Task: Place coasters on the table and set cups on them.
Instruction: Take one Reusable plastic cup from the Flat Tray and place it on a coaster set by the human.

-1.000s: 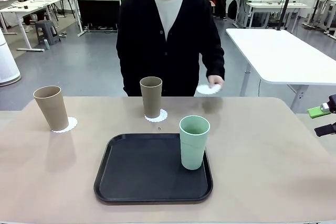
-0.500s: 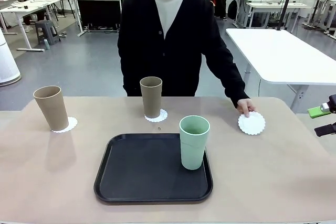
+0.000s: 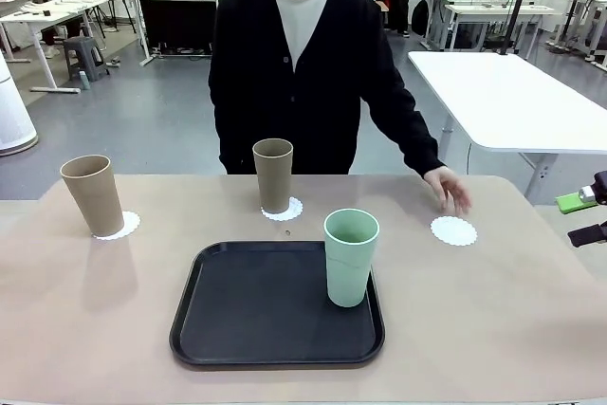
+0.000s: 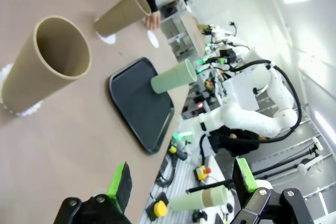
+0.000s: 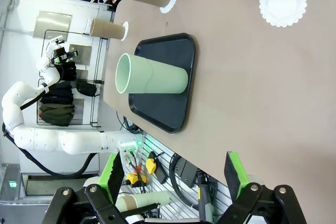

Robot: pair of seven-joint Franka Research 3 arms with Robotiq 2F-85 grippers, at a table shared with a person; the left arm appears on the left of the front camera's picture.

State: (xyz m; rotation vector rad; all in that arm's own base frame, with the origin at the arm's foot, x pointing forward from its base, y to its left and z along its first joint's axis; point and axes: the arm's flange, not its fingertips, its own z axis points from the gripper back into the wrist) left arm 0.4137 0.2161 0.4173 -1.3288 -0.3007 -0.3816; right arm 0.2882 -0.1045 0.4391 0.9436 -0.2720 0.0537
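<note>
On the table (image 3: 493,320), two tan cups (image 3: 92,194) (image 3: 273,174) on coasters (image 3: 126,227) (image 3: 290,211); third coaster (image 3: 453,230) bare near a hand (image 3: 448,189) — mint cup (image 3: 351,256) on tray (image 3: 256,310). Fingers wide, empty — left gripper (image 4: 181,174), right gripper (image 5: 173,163).

Bare coaster (image 3: 453,230) lies unobstructed; person's hand (image 3: 449,189) hovers just behind it.

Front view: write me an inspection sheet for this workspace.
Surface: tan table, no spills seen.
Job's things: left brown cup on left coaster; middle brown cup on middle coaster; right coaster bare; green cup upright on the tray.
Clutter: tiny dark speck by middle coaster.
Grippers: left gripper open, empty; right gripper open, empty.
Cables: nothing seen on the table.
Surroundings: person at far side, hand over the table near right coaster; white table behind.
</note>
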